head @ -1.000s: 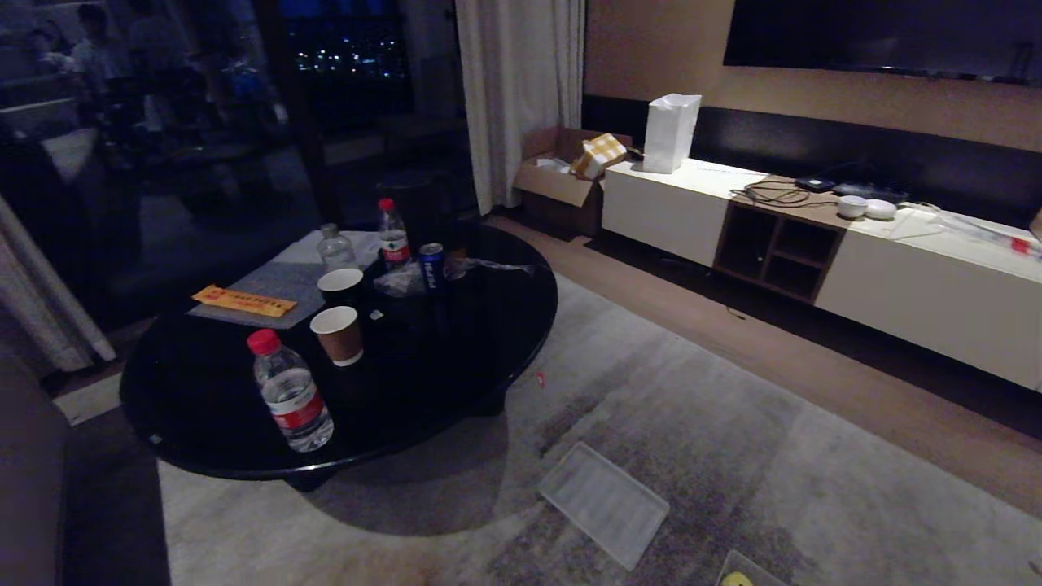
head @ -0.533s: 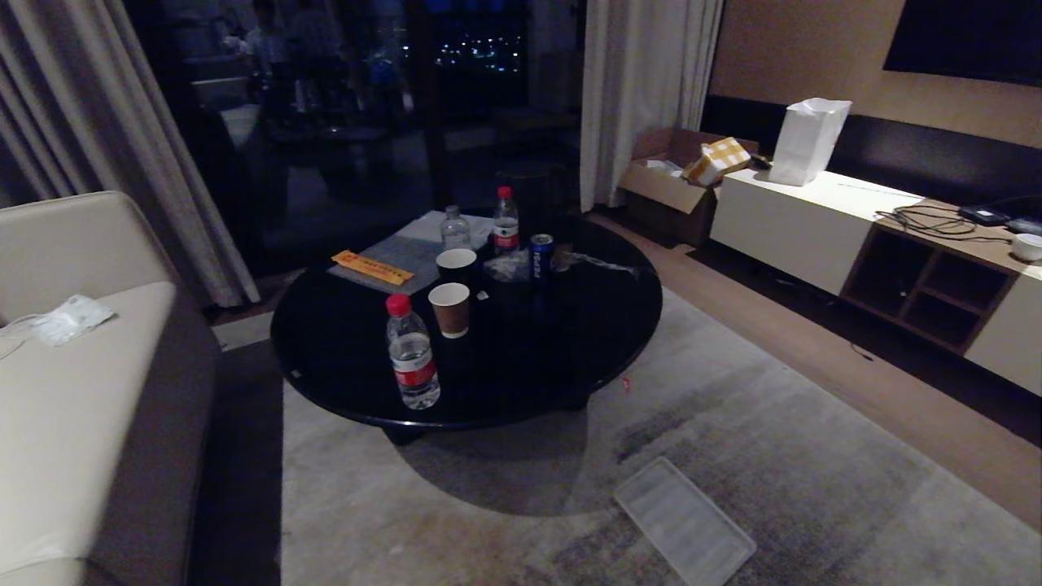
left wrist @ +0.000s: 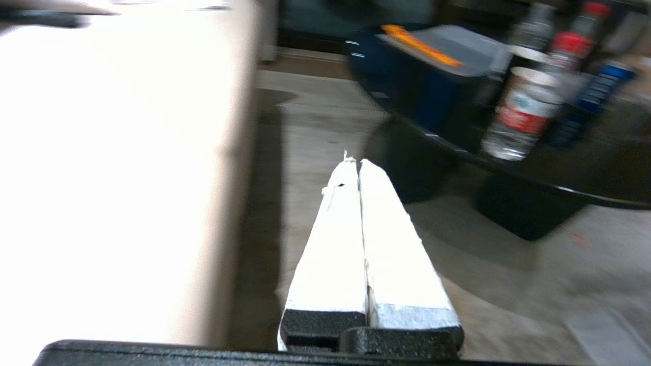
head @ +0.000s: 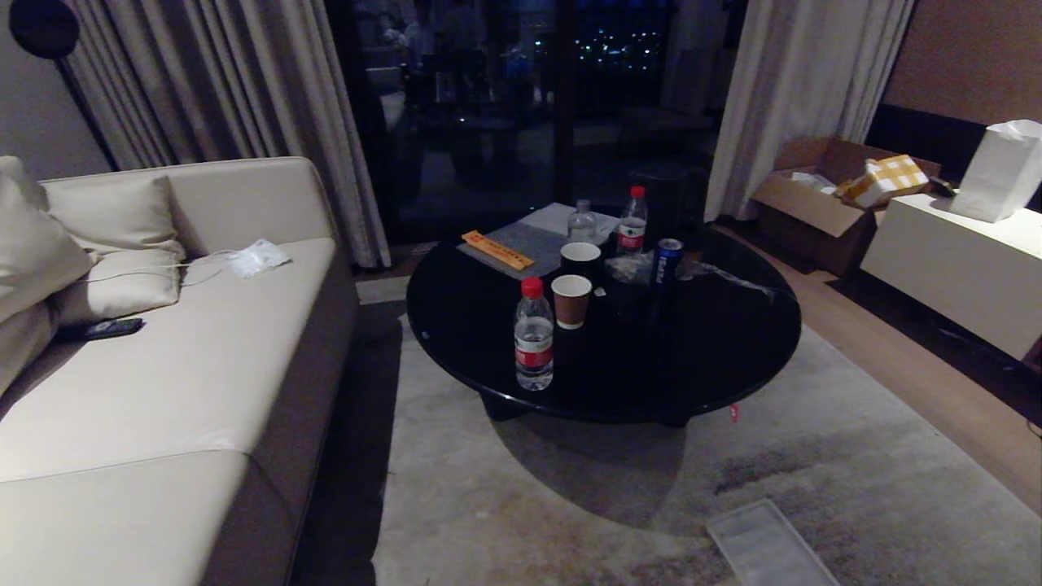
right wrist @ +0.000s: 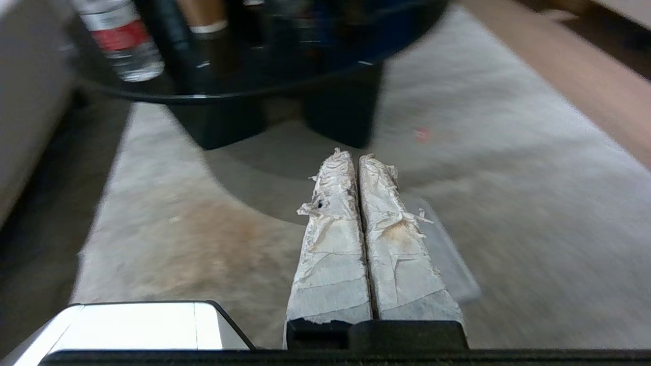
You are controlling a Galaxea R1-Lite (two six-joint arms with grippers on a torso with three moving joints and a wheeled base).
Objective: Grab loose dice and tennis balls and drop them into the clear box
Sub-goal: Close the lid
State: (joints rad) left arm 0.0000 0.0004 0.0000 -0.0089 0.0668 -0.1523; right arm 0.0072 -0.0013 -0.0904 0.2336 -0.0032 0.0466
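left gripper (left wrist: 358, 162) pressed closed, empty | right gripper (right wrist: 354, 155) closed, empty, lid panel (right wrist: 442, 254) far below on the rug | view has swung left since a second ago | dice, balls, clear box unseen; search continues

Dim room. Cream sofa (head: 163, 366) on left, round black coffee table (head: 692, 358) at centre on grey rug (head: 570, 521), dark window (head: 521, 106) with pale curtains (head: 244, 114) far behind, white cabinet (head: 952, 268) on right.

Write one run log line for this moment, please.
left gripper: shut, empty | right gripper: shut, empty | dice, balls: unseen | lid panel: on rug
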